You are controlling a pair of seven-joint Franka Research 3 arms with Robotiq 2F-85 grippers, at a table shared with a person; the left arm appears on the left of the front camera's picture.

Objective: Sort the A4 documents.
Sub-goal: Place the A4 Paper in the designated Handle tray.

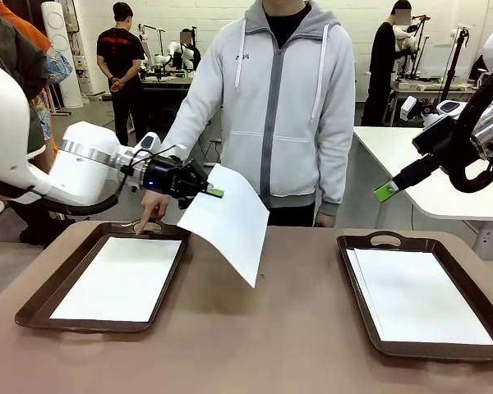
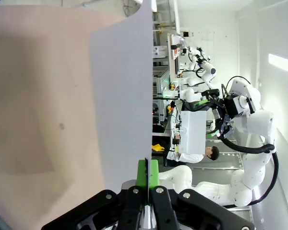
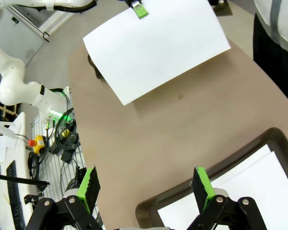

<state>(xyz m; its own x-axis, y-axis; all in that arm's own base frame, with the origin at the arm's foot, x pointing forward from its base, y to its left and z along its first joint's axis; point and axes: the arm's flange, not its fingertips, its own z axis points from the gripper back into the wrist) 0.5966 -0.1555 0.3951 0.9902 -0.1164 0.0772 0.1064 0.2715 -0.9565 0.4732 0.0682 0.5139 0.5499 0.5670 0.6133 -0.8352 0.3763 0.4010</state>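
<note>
Risk: left hand (image 1: pixel 216 194), clamped on the middle of one edge of drooping A4 sheet (image 1: pixel 228 220); may slip or crease; right hand (image 1: pixel 385 192) open, empty.

i read no text anywhere: small mark on person's grey hoodie (image 1: pixel 283 107) chest too tiny to make out; paper sheets blank.

On the desk (image 1: pixel 255 328) a tray (image 1: pixel 33 308) lies at the left and another tray (image 1: pixel 357 304) at the right, each with sheets (image 1: pixel 119 279) (image 1: pixel 423 295) in it. Between them, above the desk, a sheet (image 1: pixel 230 222) hangs from the left end effector (image 1: pixel 216 194). The right end effector (image 1: pixel 386 191) hovers above the right tray. A person's hand (image 1: pixel 150 209) touches the left tray's far rim.
</note>
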